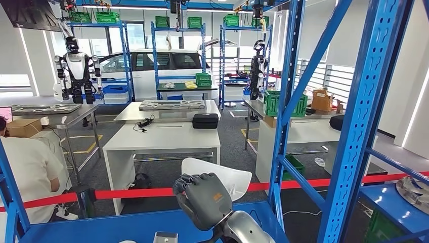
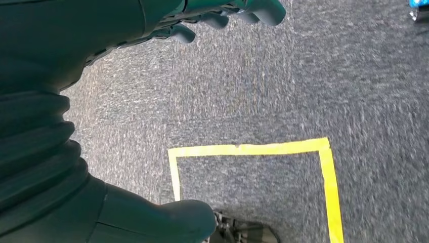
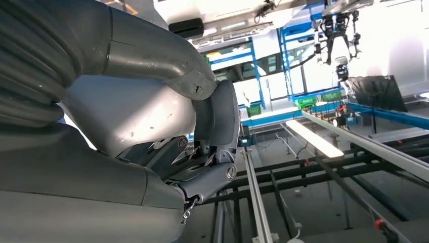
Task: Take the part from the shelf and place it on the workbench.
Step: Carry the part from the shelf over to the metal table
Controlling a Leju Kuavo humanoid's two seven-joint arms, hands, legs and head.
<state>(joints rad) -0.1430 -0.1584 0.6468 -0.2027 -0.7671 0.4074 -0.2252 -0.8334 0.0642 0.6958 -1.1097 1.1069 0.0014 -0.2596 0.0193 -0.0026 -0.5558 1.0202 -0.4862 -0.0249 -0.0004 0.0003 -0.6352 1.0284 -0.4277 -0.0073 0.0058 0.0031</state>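
My right hand [image 1: 203, 196] is raised over the blue shelf board [image 1: 126, 225] and grips a pale, curved sheet-metal part [image 1: 225, 176] that sticks out beyond its fingers. In the right wrist view the thumb and fingers [image 3: 218, 121] clamp that silver-white part [image 3: 126, 111]. Beyond the red tape stands the white workbench [image 1: 167, 137], some way ahead. My left hand [image 2: 101, 30] hangs over the grey carpet with its fingers apart, holding nothing.
Blue shelf uprights [image 1: 361, 116] stand close on the right, with another metal part [image 1: 412, 188] on a shelf board there. A red tape [image 1: 136, 193] runs across in front. A person in white [image 1: 25, 169] sits at the left. A black case [image 1: 205, 120] lies on the workbench.
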